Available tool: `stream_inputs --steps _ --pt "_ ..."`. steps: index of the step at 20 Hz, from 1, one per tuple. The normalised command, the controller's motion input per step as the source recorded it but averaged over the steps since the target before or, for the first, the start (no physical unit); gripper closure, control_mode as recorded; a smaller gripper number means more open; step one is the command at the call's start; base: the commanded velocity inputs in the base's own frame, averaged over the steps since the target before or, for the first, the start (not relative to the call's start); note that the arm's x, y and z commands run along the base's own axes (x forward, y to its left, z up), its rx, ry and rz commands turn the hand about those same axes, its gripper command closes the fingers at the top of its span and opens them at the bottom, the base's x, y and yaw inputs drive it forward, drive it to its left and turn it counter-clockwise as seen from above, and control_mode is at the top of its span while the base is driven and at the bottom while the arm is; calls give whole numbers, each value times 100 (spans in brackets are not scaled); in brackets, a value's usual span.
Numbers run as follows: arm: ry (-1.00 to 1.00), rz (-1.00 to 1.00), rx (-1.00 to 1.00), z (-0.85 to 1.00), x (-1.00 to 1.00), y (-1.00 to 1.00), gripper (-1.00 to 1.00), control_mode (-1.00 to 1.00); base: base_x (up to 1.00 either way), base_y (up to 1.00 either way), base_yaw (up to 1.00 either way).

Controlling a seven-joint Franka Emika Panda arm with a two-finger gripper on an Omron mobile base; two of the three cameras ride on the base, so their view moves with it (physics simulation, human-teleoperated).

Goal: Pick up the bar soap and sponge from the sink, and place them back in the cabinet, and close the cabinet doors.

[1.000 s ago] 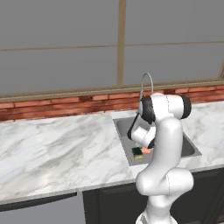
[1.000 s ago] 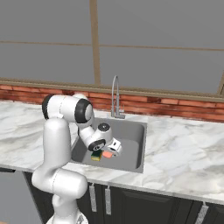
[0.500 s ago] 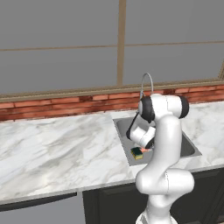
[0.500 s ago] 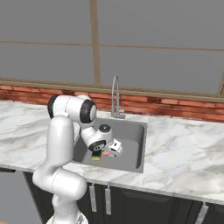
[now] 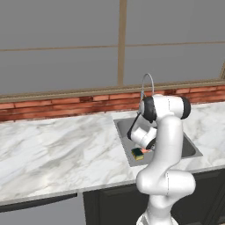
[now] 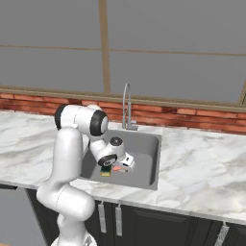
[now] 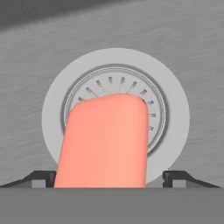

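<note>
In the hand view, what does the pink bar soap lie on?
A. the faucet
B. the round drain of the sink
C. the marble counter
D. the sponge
B: the bar soap lies over the round drain on the grey sink floor, between the gripper tips.

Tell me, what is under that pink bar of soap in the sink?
The round drain lies under the bar soap; its slotted middle is mostly covered, so what lies there cannot be seen.

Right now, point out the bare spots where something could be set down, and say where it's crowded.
The marble counter left of the sink is bare up to the brick ledge. The stretch right of the sink is bare too. Crowded: the basin's near-left corner, where the claw hangs over the bar soap beside the sponge.
</note>
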Motion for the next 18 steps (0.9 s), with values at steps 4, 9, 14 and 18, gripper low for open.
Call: stream_inputs --steps 4,9,14,18 --pt "0 0 0 -6 5 0 100 -100 0 0 0" --pt "0 0 0 0 0 0 100 -100 0 0 0" --pt "0 0 0 2 0 0 100 -100 0 0 0" --pt "0 0 0 24 -6 -7 100 -100 0 0 0"
